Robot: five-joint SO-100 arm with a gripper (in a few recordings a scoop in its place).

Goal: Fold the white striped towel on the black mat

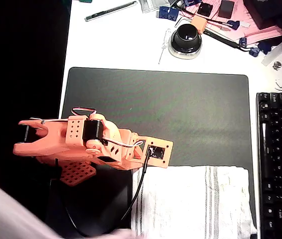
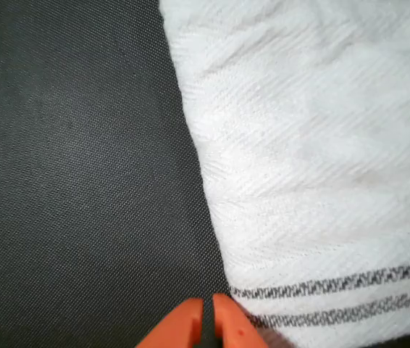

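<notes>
The white striped towel (image 1: 196,201) lies flat at the front right of the black mat (image 1: 156,109), with grey stripes running along it. My orange arm (image 1: 91,142) reaches in from the left, and its camera end sits just over the towel's upper left corner. In the wrist view my gripper (image 2: 208,326) is slightly open, its two orange fingertips (image 2: 235,328) close together just above the mat (image 2: 82,181). They sit right beside the towel's (image 2: 314,159) left edge near the stripes (image 2: 335,286). Nothing shows between the fingers.
A black keyboard (image 1: 278,159) lies right of the mat. Behind the mat are a round black object in a clear dish (image 1: 186,40), a pen (image 1: 111,11) and small clutter. A pale blurred shape (image 1: 11,214) crosses the lower left corner.
</notes>
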